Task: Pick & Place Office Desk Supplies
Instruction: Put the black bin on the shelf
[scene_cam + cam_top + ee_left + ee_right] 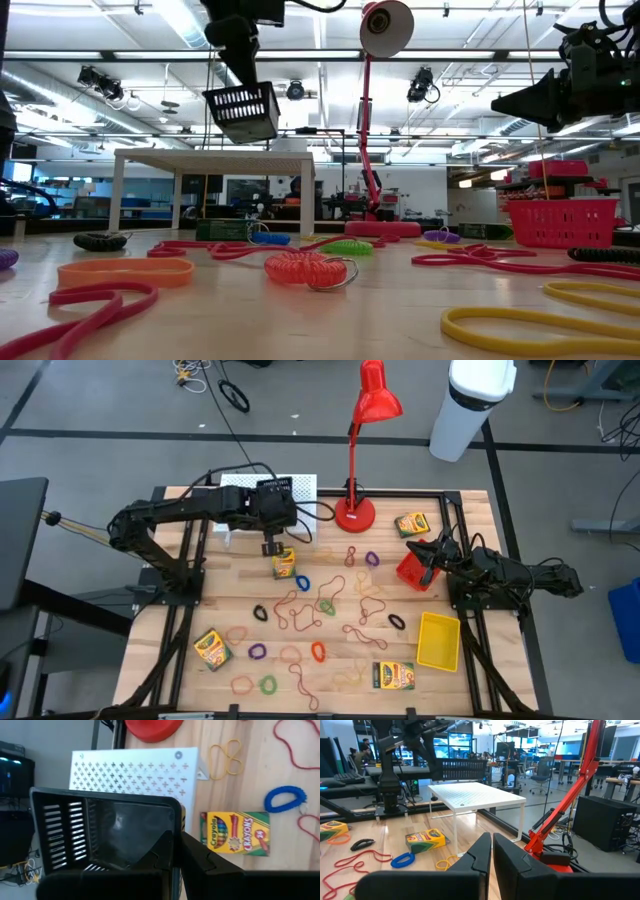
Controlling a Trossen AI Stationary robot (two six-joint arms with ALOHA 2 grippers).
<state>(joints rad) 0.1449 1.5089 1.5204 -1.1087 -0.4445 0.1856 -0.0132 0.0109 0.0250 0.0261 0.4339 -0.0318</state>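
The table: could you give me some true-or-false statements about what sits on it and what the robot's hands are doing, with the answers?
1. The left hand holds a black basket up in the air. True.
2. The lamp is blue. False: it is red.
3. The right hand grips a crayon box. False: it is shut and empty.
4. A yellow bin sits on the table by the right arm. True.
5. The red basket is stacked inside the yellow bin. False: they sit apart on the table.
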